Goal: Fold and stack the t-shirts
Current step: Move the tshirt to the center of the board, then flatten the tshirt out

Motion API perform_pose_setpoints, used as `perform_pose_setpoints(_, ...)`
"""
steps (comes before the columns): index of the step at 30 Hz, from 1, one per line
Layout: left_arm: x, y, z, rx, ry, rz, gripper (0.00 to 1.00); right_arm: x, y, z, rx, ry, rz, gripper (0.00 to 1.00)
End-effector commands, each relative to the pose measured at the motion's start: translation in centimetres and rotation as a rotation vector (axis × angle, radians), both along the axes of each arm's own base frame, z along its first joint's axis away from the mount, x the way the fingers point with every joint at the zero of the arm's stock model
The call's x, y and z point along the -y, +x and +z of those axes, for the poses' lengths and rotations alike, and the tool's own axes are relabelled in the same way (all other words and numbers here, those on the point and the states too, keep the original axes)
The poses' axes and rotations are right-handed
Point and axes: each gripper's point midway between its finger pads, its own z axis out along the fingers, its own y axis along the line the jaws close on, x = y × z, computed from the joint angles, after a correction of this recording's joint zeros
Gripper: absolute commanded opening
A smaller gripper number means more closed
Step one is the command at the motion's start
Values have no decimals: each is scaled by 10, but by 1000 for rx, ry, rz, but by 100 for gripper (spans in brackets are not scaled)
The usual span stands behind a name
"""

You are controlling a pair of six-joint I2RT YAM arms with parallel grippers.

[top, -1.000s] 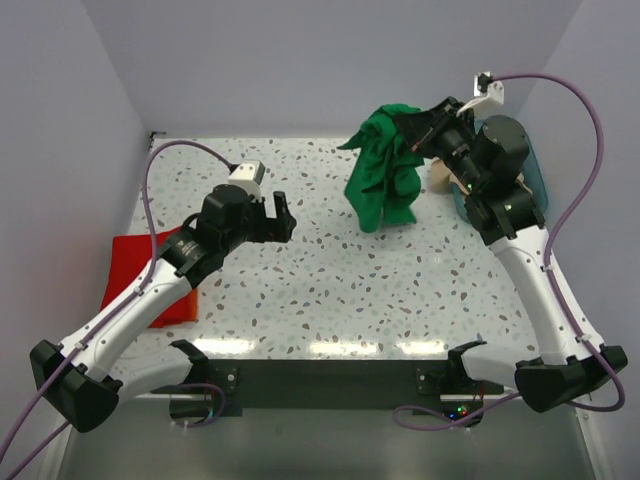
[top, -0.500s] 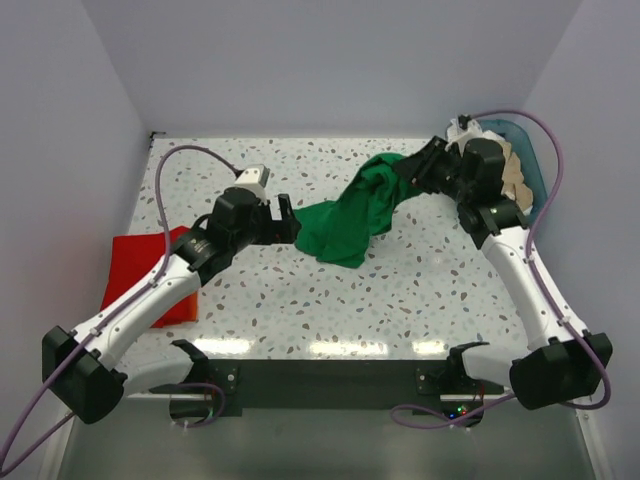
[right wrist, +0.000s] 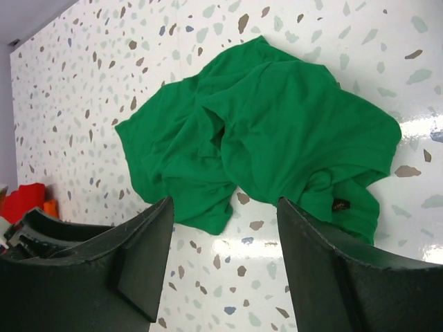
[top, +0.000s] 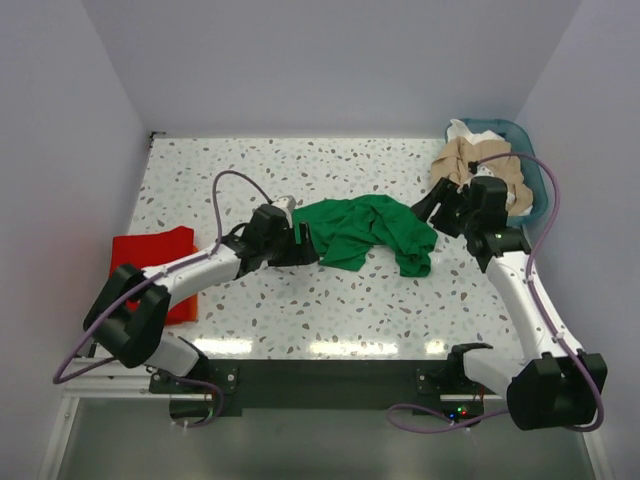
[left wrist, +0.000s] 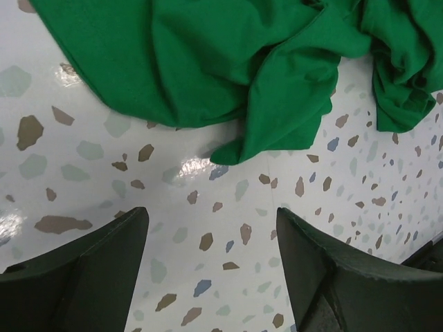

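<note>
A bright green t-shirt (top: 368, 230) lies crumpled on the speckled table, near its middle. My left gripper (top: 306, 246) sits low at the shirt's left edge, open, with only bare table between its fingers (left wrist: 83, 270); the green t-shirt (left wrist: 208, 62) lies just beyond them. My right gripper (top: 430, 212) stands open at the shirt's right side, above and a little short of the green t-shirt (right wrist: 263, 138), holding nothing. A red t-shirt (top: 150, 262) lies folded at the table's left edge. A beige t-shirt (top: 480, 165) and a white one (top: 462, 130) are heaped in the basket.
A teal plastic basket (top: 535, 172) stands at the back right corner, behind my right arm. White walls close the table on the left, back and right. The red t-shirt (right wrist: 21, 200) shows at the left edge of the right wrist view.
The right gripper opened and let go of the green t-shirt, which went from hanging in the air to lying on the table. Both arms came down, the left one reaching right to the shirt's edge.
</note>
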Motion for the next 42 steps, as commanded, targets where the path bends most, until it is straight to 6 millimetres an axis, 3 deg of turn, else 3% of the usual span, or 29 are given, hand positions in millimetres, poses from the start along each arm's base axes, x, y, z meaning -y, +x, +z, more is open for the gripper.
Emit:
perform_pose_setpoints(1,38,22,20,76,-135,-44,77,-5,-6,-15,-12,-20,46,65)
perform_pose_setpoints(6,60,34,-2,32,-106,-55,66,-10,-10,-34,-46,-13,66,64)
perform_pose_setpoints(11,66,42,-21,15,-72,-37,60,-10,-11,-36,-50,-22,68,64)
perform_pose_setpoints(17,74,41,-31,-12,-77,-51,45,-10,-9,-41,-57,-28,73,64)
perform_pose_setpoints(20,73,36,-30,-18,-74,-55,31,-10,-7,-46,-64,-31,73,64)
perform_pose_setpoints(24,62,30,-25,-18,-57,-32,0,-17,-1,-53,-77,-63,81,63)
perform_pose_setpoints(25,58,31,-16,4,-53,-16,0,-27,-2,-59,-94,-77,109,63)
perform_pose_setpoints(27,43,26,-20,-7,-11,19,0,-37,0,-62,-97,-131,119,62)
perform_pose_setpoints(30,25,23,-13,4,0,58,0,-40,4,-75,-126,-198,105,60)
perform_pose_setpoints(31,21,23,-5,19,-13,67,0,-40,4,-78,-130,-213,102,60)
perform_pose_setpoints(35,-1,21,1,30,1,108,0,-30,9,-99,-174,-295,61,59)
perform_pose_setpoints(40,-16,18,7,30,22,125,0,-25,16,-120,-224,-364,36,59)
perform_pose_setpoints(42,-22,19,8,30,25,140,0,-28,19,-129,-245,-366,42,54)
